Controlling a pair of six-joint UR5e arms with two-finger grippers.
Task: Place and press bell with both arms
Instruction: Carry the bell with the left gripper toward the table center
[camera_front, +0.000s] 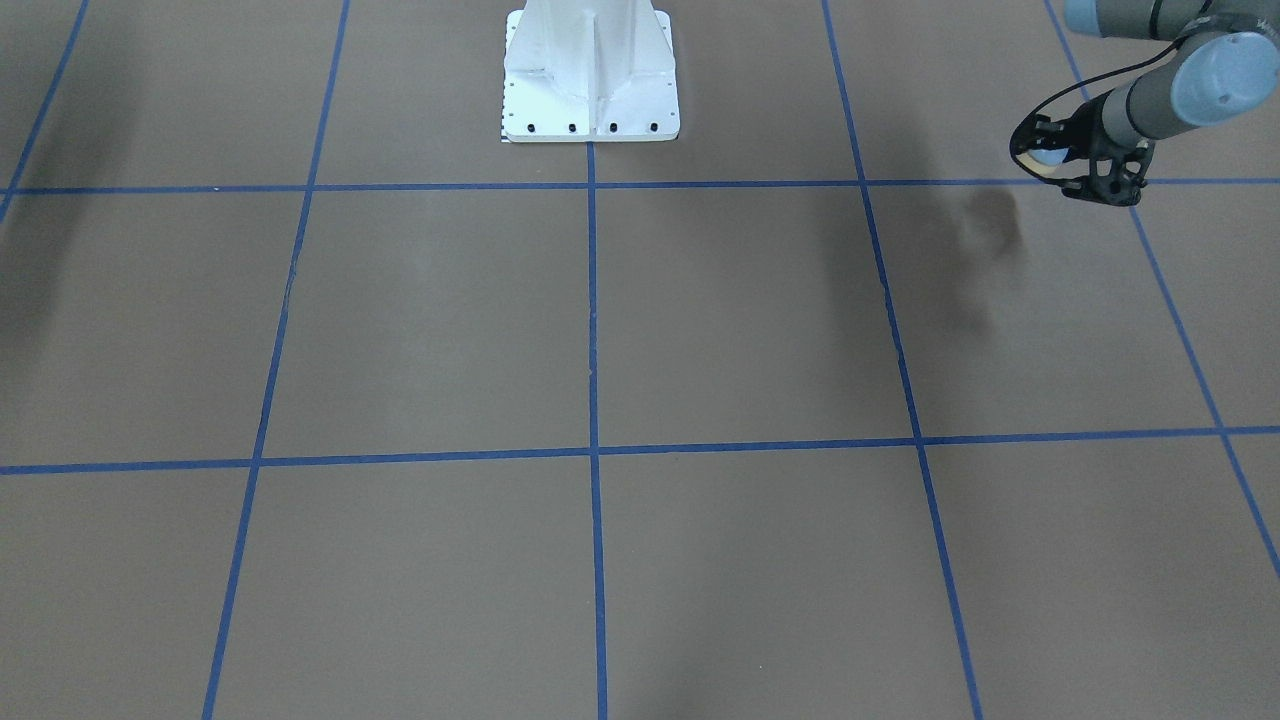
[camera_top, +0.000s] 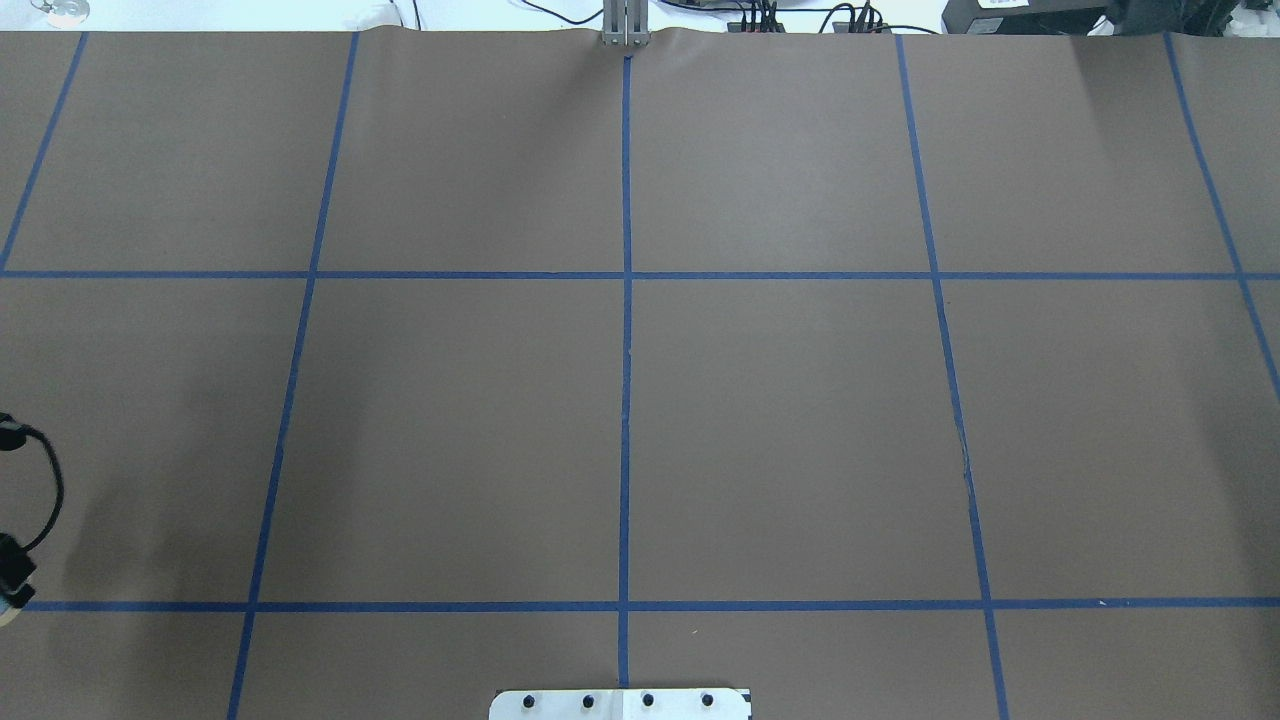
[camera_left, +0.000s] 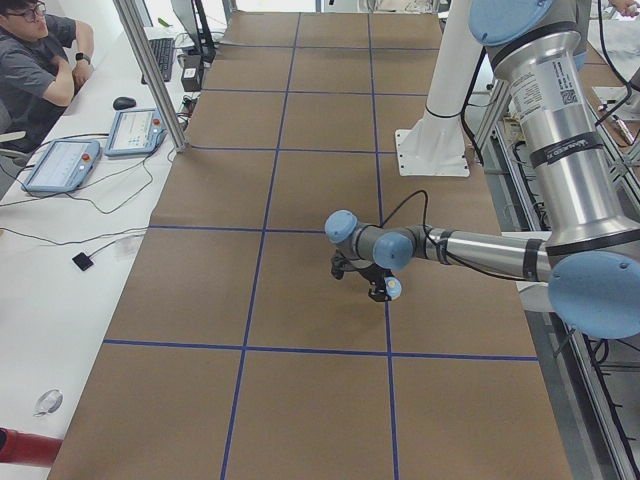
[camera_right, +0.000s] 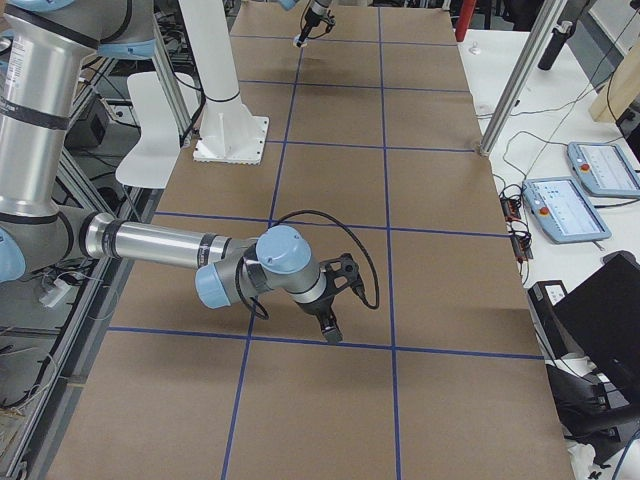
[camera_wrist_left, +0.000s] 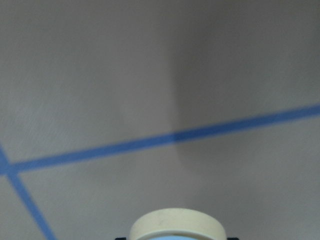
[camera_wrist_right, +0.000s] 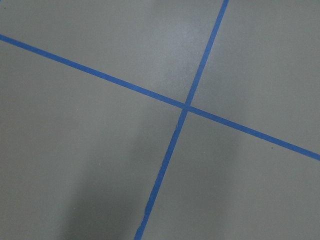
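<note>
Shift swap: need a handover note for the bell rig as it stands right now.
Left pincer: shut on the bell, which seems to be held just above the table, at the robot's left end.
Right pincer: high over the table at the opposite end. It is open.
Done: bell grasped.
Left: set the bell down on the table, then press it.

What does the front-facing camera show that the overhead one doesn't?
Only front-facing: the left gripper gripping the bell, whole, at that view's top right. Only overhead: wires past the far edge; the left gripper there is cropped to a cable sliver. Both: the brown table, blue tape grid, the white pedestal and its bolted base.
</note>
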